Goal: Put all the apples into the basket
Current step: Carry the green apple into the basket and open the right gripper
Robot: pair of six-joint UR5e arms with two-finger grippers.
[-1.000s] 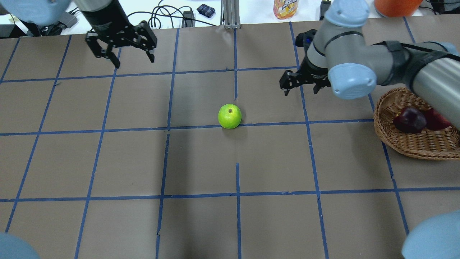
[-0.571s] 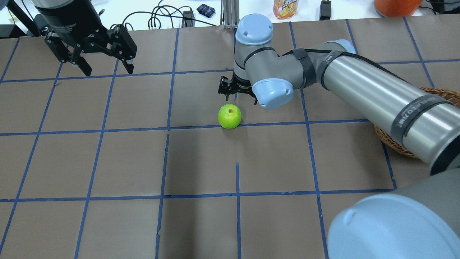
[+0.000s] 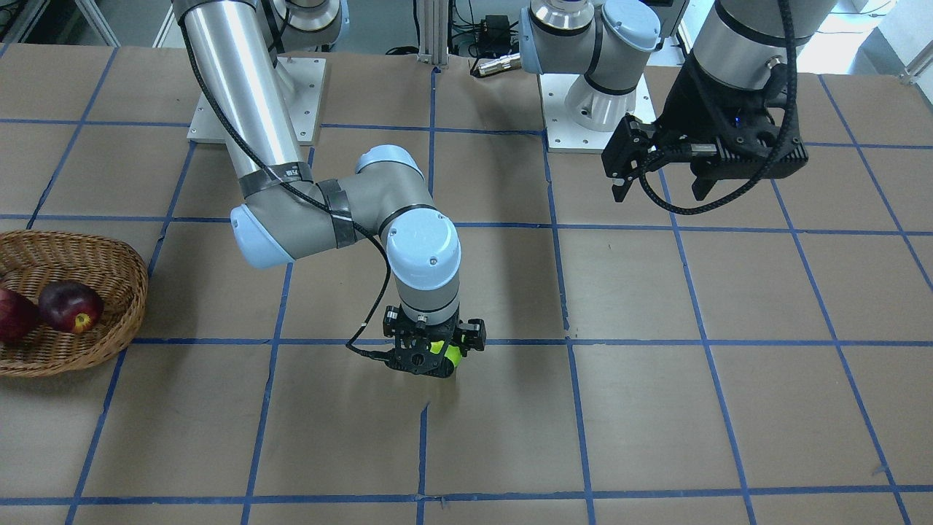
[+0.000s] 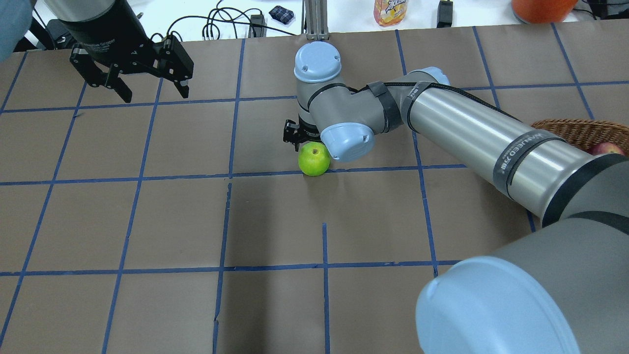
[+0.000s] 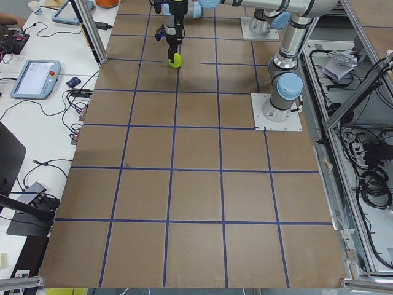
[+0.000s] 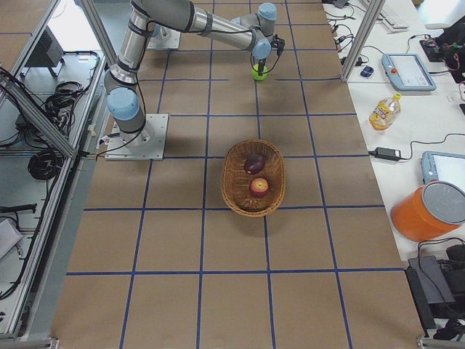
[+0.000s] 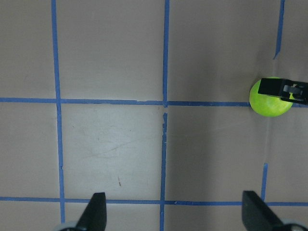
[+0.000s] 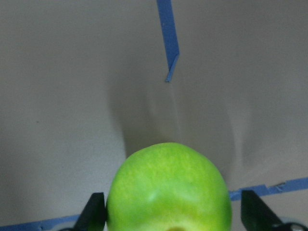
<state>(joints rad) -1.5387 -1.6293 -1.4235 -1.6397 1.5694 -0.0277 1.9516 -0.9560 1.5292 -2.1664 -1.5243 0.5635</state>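
Note:
The green apple (image 4: 313,160) sits on the brown table near its middle, on a blue tape line. My right gripper (image 3: 430,357) is low over it and open; in the right wrist view its fingers (image 8: 96,214) stand on either side of the green apple (image 8: 168,187). The wicker basket (image 3: 109,262) at the table's right holds the maroon apple (image 3: 71,306) and the red apple (image 3: 11,313). My left gripper (image 4: 155,93) is open and empty, raised over the far left of the table.
A juice bottle (image 4: 390,10), an orange container (image 4: 540,7) and cables lie on the white bench past the table's far edge. My right arm (image 4: 467,132) stretches across the table between the basket and the green apple.
My right gripper has swung left from near the basket to the green apple and come down around it. My left gripper shifted left, then slightly back right.

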